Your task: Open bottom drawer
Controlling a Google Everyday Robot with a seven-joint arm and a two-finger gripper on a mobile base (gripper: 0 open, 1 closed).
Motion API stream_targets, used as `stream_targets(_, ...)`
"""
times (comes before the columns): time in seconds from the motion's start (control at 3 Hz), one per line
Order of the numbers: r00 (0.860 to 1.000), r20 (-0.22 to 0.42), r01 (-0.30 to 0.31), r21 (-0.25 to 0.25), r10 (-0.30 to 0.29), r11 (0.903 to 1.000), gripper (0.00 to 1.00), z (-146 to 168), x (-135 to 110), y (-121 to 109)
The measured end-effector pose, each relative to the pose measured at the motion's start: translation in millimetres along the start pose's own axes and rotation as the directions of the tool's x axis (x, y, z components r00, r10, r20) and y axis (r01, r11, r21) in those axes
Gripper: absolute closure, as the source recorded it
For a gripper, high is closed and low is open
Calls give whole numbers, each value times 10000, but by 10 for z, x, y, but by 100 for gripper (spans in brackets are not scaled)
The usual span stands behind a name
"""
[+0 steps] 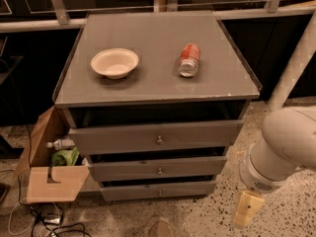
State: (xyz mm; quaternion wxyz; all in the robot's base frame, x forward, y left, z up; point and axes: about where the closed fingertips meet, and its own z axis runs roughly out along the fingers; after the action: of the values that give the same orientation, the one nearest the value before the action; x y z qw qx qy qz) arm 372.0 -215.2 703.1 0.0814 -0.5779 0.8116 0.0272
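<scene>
The grey cabinet (158, 83) has three drawers, each standing slightly out from the frame. The bottom drawer (133, 191) is the slimmest front, lowest near the floor, with a small brass knob (159, 193) at its centre. My gripper (245, 210) is a cream-coloured piece at the end of the white arm (281, 147). It hangs low at the right, just above the floor, to the right of the bottom drawer and apart from it. It holds nothing that I can see.
A white bowl (114, 62) and a red can (189, 59) lying on its side sit on the cabinet top. An open cardboard box (49, 179) with a bottle and green item stands at the left. Cables (44, 221) lie on the speckled floor.
</scene>
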Motion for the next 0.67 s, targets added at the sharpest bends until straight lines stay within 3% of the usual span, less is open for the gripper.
stream_targets(0.33, 9990, 168, -412, -530, 422, 9977, 0, 310, 136, 142)
stream_targets(0.67, 9948, 431, -861, -1205, 919, 9890, 0, 813, 255, 242)
